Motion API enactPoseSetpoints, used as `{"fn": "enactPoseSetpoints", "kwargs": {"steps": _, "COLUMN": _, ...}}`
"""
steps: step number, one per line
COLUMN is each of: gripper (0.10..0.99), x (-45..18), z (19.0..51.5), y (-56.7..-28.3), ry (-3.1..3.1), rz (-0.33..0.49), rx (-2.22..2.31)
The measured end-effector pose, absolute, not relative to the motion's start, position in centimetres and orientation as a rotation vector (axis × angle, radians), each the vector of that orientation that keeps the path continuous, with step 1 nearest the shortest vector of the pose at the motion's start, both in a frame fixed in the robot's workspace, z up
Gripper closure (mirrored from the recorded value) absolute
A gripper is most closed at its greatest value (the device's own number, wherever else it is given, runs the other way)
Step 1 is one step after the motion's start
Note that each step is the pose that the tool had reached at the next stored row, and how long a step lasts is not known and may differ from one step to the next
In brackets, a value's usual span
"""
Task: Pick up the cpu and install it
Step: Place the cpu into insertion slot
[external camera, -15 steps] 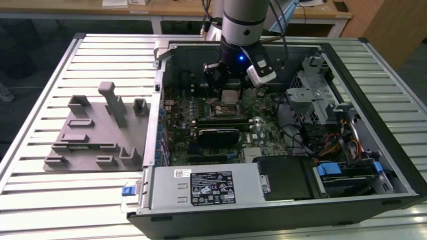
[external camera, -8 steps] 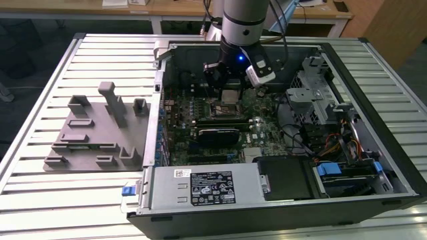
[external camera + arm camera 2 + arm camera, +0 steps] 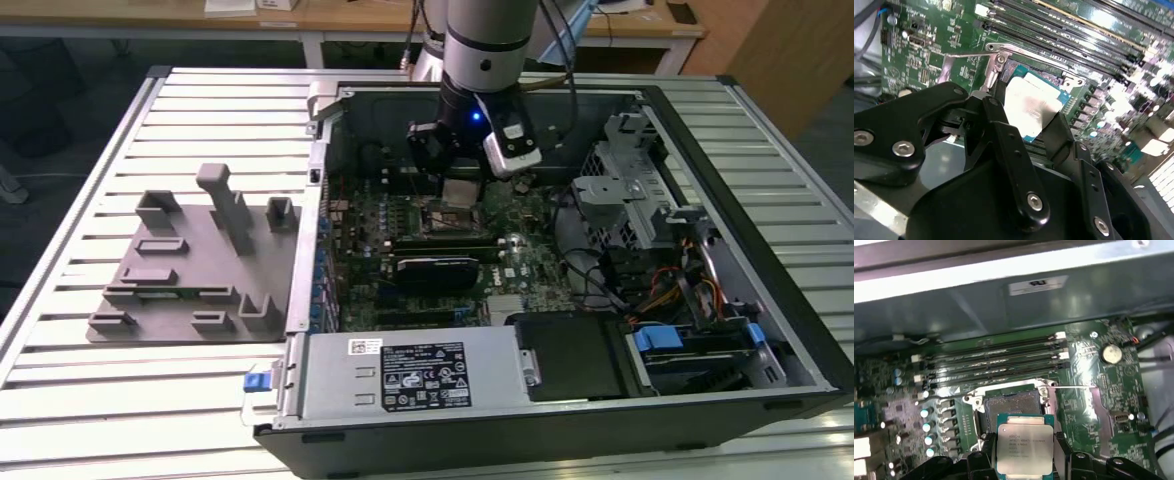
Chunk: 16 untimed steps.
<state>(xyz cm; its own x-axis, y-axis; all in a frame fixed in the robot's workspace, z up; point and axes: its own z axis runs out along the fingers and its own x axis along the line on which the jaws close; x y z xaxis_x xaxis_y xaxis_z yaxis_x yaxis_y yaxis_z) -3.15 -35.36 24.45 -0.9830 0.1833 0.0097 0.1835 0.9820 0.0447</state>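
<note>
- At the exterior view's left, the grey fixture tray (image 3: 200,270) sits on the slatted table (image 3: 107,420), well apart from the arm.
- Next along is the open computer case (image 3: 534,445), with the motherboard (image 3: 534,265) lying flat inside it.
- Near the middle, the arm reaches down into the case. Its gripper (image 3: 461,188) hangs over the socket (image 3: 441,215).
- In both wrist views the black fingers (image 3: 988,452) are clamped on opposite edges of the cpu (image 3: 1025,447), silver top up. The grip looks even on both sides.
- The chip hangs over the near edge of the socket (image 3: 1009,402), whose dark centre looks uncovered. From here it seems held above the socket rather than seated, though I can't judge the gap.
- To my eye this step is all about alignment. The chip's edges should run parallel with the socket frame (image 3: 1004,50), and it should stay level and come straight down.
- Any sideways drag would risk the contacts, so pressure should be light.
- The memory slots (image 3: 994,357) run just beside the socket, so there is little room for the fingers to drift.
- At the exterior view's right, the drive cage (image 3: 627,190) and the cables (image 3: 667,290) are clear of the gripper.
</note>
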Motion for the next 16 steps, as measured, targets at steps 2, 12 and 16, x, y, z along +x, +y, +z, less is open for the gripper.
{"fn": "enactPoseSetpoints", "kwargs": {"steps": 2, "gripper": 0.545, "x": -3.15, "z": 24.44, "y": -35.36, "ry": -3.117, "rz": -0.071, "rx": -0.346}}
{"fn": "enactPoseSetpoints", "kwargs": {"steps": 12, "gripper": 0.545, "x": -3.15, "z": 24.38, "y": -35.36, "ry": -3.077, "rz": -0.072, "rx": -0.625}}
{"fn": "enactPoseSetpoints", "kwargs": {"steps": 16, "gripper": 0.545, "x": -3.15, "z": 24.35, "y": -35.36, "ry": -3.055, "rz": -0.072, "rx": -0.734}}
